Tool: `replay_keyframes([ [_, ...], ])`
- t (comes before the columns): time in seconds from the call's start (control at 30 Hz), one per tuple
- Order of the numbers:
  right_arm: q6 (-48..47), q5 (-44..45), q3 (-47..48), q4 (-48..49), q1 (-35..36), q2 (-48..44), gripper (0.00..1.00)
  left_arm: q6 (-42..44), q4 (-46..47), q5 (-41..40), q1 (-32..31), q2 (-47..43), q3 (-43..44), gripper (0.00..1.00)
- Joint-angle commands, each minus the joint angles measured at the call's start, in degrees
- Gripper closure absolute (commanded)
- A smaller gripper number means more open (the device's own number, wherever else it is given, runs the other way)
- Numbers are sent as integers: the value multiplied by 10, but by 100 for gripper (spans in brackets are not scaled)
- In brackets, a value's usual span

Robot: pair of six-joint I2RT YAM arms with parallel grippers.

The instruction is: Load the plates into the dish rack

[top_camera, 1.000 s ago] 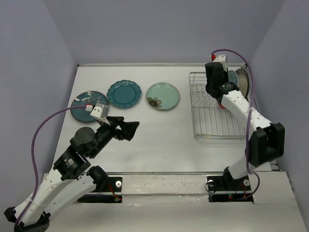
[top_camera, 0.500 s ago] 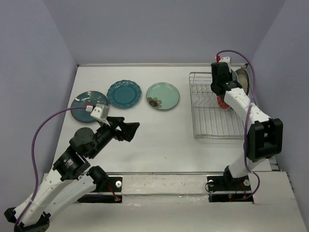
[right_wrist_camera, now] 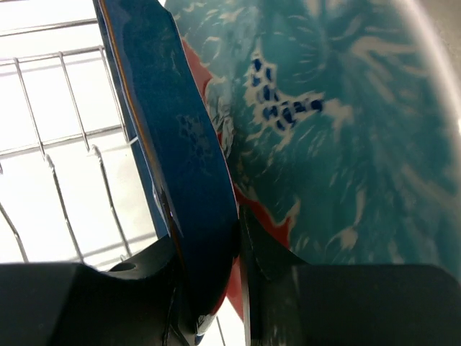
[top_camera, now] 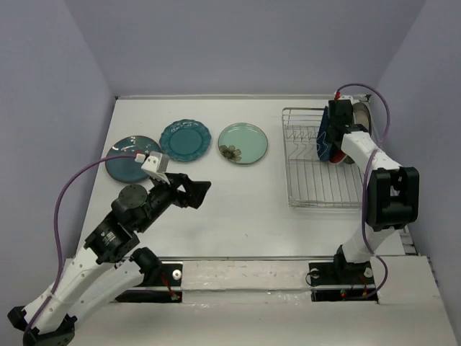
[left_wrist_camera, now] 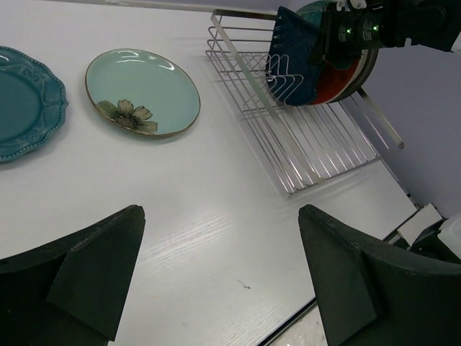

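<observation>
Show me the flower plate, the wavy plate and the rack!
flower plate [top_camera: 243, 143], top view, on its middle.
wavy plate [top_camera: 185, 139], top view, on its middle.
rack [top_camera: 324, 184], top view, on its bare wire floor.

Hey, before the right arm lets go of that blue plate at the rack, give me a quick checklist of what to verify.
1. Right tool shut on the rim of the dark blue plate: ok.
2. Dark blue plate standing on edge in the dish rack, beside the red floral plate: ok.
3. Its lower edge seated in a rack slot: cannot tell, hidden.
4. Left tool open, over the table, away from the rack: ok.
5. All plates loaded: not ok; the pale mint plate, scalloped teal plate and dark teal plate lie flat on the table.
</observation>
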Motion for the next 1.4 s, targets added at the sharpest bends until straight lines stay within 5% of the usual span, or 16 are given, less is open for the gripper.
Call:
replay_keyframes([
  [0.0,32,-111,-8,41,-19,0,93,8,20,2,6,18,-3,1],
  [0.13,34,-96,-16,39,-19,-4,75,-2,15,-10,9,36,-1,1],
  [0.23,56,-80,-14,34,-19,-26,31,-12,11,-16,11,63,1,1],
  [0.4,80,-110,-9,15,-19,-85,14,-43,21,-15,14,106,2,1],
  [0.63,113,-155,-25,17,18,-208,10,-116,109,-22,16,160,-40,1],
  [0.77,139,-185,-80,48,61,-282,10,-132,171,-50,16,271,-35,5],
  [1.0,199,-296,-242,149,181,-380,12,-150,243,-115,32,456,37,10],
  [1.37,242,-358,-359,215,239,-471,14,-195,330,-85,120,673,121,19],
])
